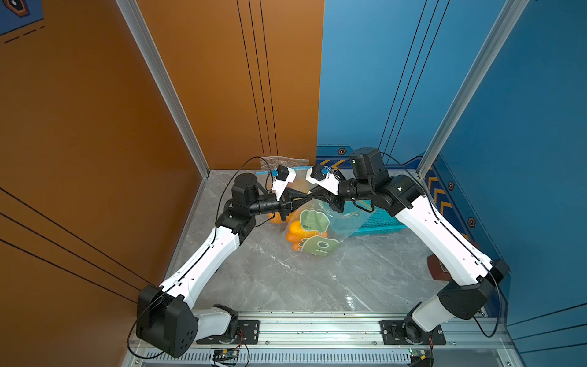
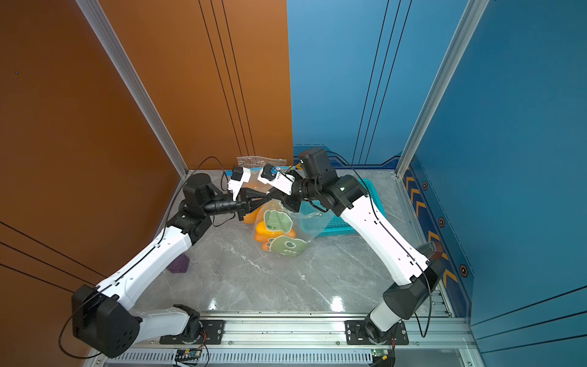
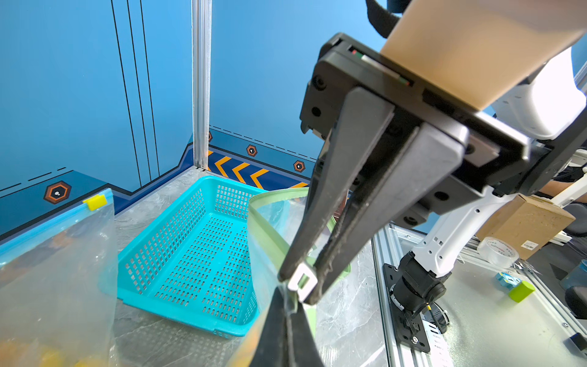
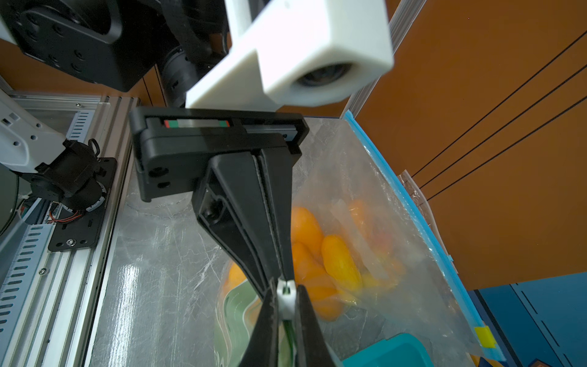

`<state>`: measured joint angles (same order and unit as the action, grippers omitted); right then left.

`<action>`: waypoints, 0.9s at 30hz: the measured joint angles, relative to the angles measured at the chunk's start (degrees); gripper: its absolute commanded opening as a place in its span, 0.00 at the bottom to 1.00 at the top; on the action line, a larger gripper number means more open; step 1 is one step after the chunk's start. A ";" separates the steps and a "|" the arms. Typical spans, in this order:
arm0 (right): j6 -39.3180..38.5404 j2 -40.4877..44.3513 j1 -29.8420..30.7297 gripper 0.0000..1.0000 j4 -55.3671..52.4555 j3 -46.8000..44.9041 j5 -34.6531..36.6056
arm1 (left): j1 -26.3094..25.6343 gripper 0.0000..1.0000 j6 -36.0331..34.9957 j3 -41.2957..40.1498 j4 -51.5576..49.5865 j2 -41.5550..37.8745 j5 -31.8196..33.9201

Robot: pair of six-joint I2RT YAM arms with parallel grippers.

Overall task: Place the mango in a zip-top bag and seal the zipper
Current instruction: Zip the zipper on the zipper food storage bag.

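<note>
Mid-frame we are anchoring the zip-top bag [image 1: 313,220], left gripper [image 4: 283,276] closed on its rim, so the right gripper [image 3: 300,282], pinching the white slider [image 4: 286,297], can seal it

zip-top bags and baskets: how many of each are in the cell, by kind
Clear plastic zip-top bags: 3 clearly visible, the green-printed bag, the blue-zipper bag and another clear one behind it at the back wall
Teal perforated plastic basket: 1
Total: 4
</note>
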<state>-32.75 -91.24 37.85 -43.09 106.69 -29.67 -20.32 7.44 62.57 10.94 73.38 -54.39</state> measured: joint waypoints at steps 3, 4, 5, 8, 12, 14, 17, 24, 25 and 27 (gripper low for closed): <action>-0.31 0.00 -0.02 0.00 -0.39 0.02 0.07 | 0.00 0.00 0.17 -0.28 0.02 -0.02 0.00; -0.33 0.00 -0.02 0.00 -0.57 0.02 0.15 | 0.00 0.00 0.17 -0.39 0.02 -0.07 0.00; -0.37 0.00 -0.02 0.00 -0.72 0.02 0.15 | 0.00 0.00 0.20 -0.48 0.02 -0.09 0.00; -0.48 0.00 -0.02 0.00 -0.83 0.00 0.15 | 0.00 0.00 0.35 -0.59 0.04 -0.22 0.02; -0.50 0.00 -0.04 0.00 -0.83 0.00 0.13 | 0.04 0.00 0.66 -0.66 0.13 -0.33 0.02; -0.50 0.00 -0.24 0.00 -0.85 0.00 -0.09 | 0.09 0.00 0.90 -0.72 0.26 -0.37 0.02; -0.50 0.00 -0.50 0.00 -0.98 0.00 -0.68 | 0.11 0.00 1.05 -1.07 0.61 -0.72 0.22; -0.50 0.00 -1.16 0.00 -1.46 0.02 -3.15 | 0.15 0.00 1.22 -1.44 1.27 -1.18 0.15; -0.52 -0.09 -1.16 0.00 -1.79 0.28 -3.13 | 0.15 0.00 1.22 -1.44 1.31 -1.18 0.11; -0.52 -0.59 -1.14 0.00 -2.73 1.25 -3.06 | 0.15 0.00 1.22 -1.44 1.36 -1.18 -0.04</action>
<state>-33.28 -91.83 36.71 -45.82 107.94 -32.73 -20.16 8.67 61.12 12.29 72.20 -54.43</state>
